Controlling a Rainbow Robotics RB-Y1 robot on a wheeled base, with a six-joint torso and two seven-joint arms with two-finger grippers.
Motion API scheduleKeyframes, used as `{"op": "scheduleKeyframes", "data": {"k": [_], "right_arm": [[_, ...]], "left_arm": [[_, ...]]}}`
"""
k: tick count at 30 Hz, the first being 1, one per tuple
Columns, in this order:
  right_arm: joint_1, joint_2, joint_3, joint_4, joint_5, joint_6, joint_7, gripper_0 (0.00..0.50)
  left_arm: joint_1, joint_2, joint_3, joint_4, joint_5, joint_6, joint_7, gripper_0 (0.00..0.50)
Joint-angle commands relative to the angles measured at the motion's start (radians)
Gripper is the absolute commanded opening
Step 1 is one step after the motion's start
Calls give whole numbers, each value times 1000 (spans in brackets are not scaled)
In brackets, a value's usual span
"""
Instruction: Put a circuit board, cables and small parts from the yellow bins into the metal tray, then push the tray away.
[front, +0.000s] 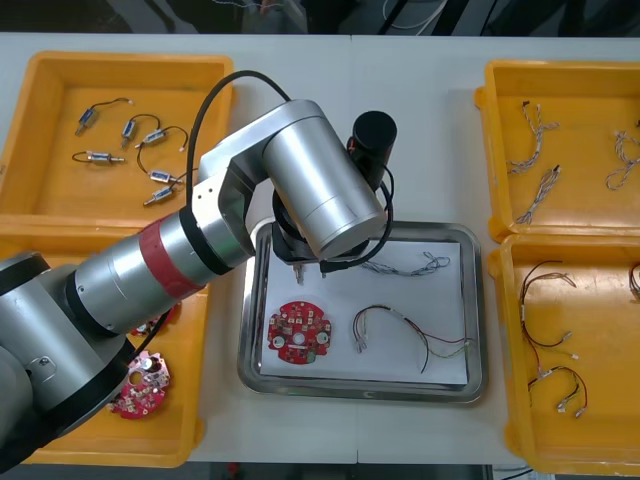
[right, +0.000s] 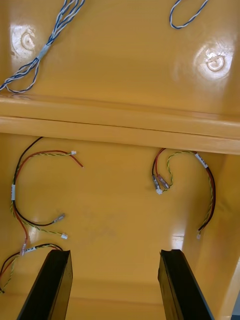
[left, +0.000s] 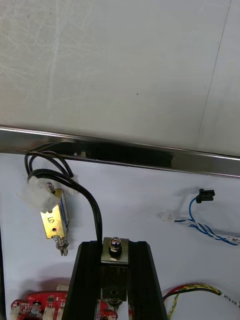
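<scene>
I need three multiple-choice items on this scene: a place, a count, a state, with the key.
1. The left end effector is over: A) a left bin B) the tray C) a right bin.
2. Number of boards in the tray: A) none B) three C) one.
3. The right end effector is: A) open B) shut on a cable C) shut on a board.
Key: 1 B, the tray's rim and white inside show just past it as it grips a small metal part. 2 C, a single red one lies in its near left part. 3 A, its fingers stand apart, nothing between.
</scene>
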Motion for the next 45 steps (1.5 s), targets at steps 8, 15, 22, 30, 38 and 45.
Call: {"op": "scheduleKeyframes", "data": {"k": [8, 15, 22, 30, 38, 45], "right_arm": [[34, 43, -19, -67, 66, 3, -42, 500], [34, 61, -19, -69, 86, 3, -47, 500], [34, 70, -22, -70, 85, 3, -56, 500], [34, 70, -19, -70, 83, 3, -62, 500], [34, 70, -19, -72, 80, 3, -65, 500], [34, 58, -7, -95, 68, 3, -64, 500]], "left_arm": [[47, -10, -63, -30, -39, -86, 18, 0], [50, 0, -85, -30, -49, -104, 26, 0], [50, 8, -85, -30, -52, -109, 29, 7], [50, 22, -85, -31, -55, -121, 32, 460], [48, 32, -85, -31, -55, -126, 38, 500], [42, 77, -45, -66, -27, -117, 35, 500]]}}
